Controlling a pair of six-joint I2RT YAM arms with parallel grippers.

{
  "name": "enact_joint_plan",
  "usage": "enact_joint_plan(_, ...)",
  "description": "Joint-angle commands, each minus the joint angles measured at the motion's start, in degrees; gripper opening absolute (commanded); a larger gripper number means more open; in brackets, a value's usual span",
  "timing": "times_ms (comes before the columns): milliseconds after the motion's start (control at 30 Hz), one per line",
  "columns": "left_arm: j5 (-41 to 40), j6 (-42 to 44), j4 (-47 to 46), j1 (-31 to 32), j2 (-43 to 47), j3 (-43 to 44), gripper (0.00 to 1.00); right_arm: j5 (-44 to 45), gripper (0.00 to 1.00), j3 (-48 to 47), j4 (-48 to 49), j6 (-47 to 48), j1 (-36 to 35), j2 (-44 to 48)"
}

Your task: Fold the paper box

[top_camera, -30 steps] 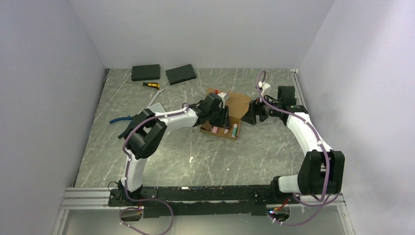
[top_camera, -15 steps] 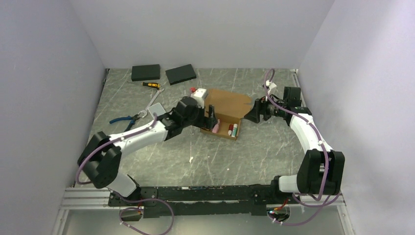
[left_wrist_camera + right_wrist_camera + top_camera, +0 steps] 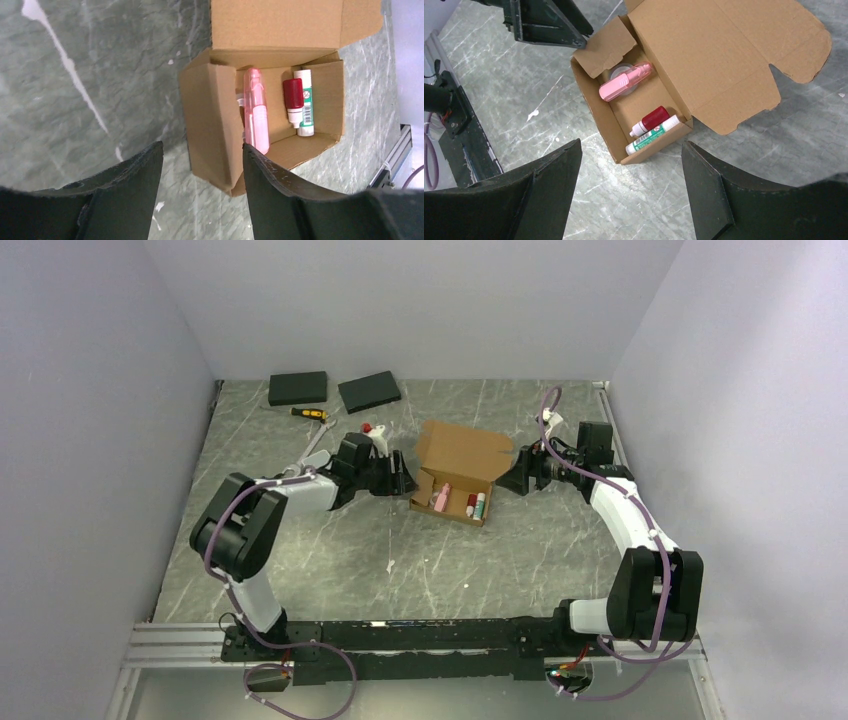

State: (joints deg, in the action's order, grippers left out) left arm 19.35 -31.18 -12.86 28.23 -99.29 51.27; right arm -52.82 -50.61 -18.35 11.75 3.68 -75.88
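- Pale lilac walls [image 3: 100,440] close in your grey-green marbled table [image 3: 330,570], which is scratched white.
- At 11 o'clock lie two black slabs [image 3: 298,388], with a yellow-handled screwdriver [image 3: 310,414] just nearer you.
- Your left gripper [image 3: 400,478], jaws parted and empty, sits beside the paper box [image 3: 460,452], at its 9 o'clock.
- The paper box stands mid-table, lid up, with a pink bottle [image 3: 440,498] inside.
- Your right gripper [image 3: 520,472], wide open and empty, hangs at its 3 o'clock.

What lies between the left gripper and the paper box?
Nothing; the right wrist view shows the left gripper right at the paper box's side flap.
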Motion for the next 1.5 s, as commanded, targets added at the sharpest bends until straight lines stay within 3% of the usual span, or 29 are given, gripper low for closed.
enact_joint_plan(0,4.8,-0.4,-2.7,0.2,-2.1,4.4,0.63,-2.2,0.77,-0.1,2.7,0.0,0.3,1.1)
enact_joint_plan(100,4.2,-0.4,-2.1,0.2,-3.1,5.1,0.6,-2.4,0.77,-0.2,2.6,-0.1,0.2,1.0)
enact_joint_plan(300,-1.2,3.0,7.9,0.8,-6.9,11.4,0.42,-2.6,0.77,-0.4,2.3,0.0,0.2,0.9)
enact_joint_plan(567,-6.7,7.8,17.9,3.1,-12.3,17.7,0.34,-2.6,0.77,-0.5,2.0,0.1,0.2,0.6)
enact_joint_plan(633,-10.1,9.1,20.4,4.5,-12.8,19.1,0.26,-2.6,0.77,-0.5,2.0,0.1,0.2,0.5)
enact_joint_plan(767,-18.9,11.3,26.3,7.4,-13.3,22.4,0.0,-2.5,0.77,-0.5,2.0,0.1,0.2,0.5)
enact_joint_plan(900,-30.1,13.2,29.6,11.5,-12.2,23.0,0.0,-1.5,0.77,0.2,2.6,-0.7,0.0,0.0)
enact_joint_plan(1133,-48.5,14.3,25.1,18.4,-5.6,16.9,0.0,2.8,0.84,4.1,11.4,-11.6,0.1,-0.8)
enact_joint_plan(1233,-51.7,15.1,24.9,19.6,-5.1,15.6,0.0,7.5,0.99,6.8,16.7,-17.1,0.4,0.2)
enact_joint_plan(1467,-52.1,17.2,22.5,20.3,-4.5,12.4,0.0,6.5,1.0,13.9,29.6,-27.3,1.2,-0.8)
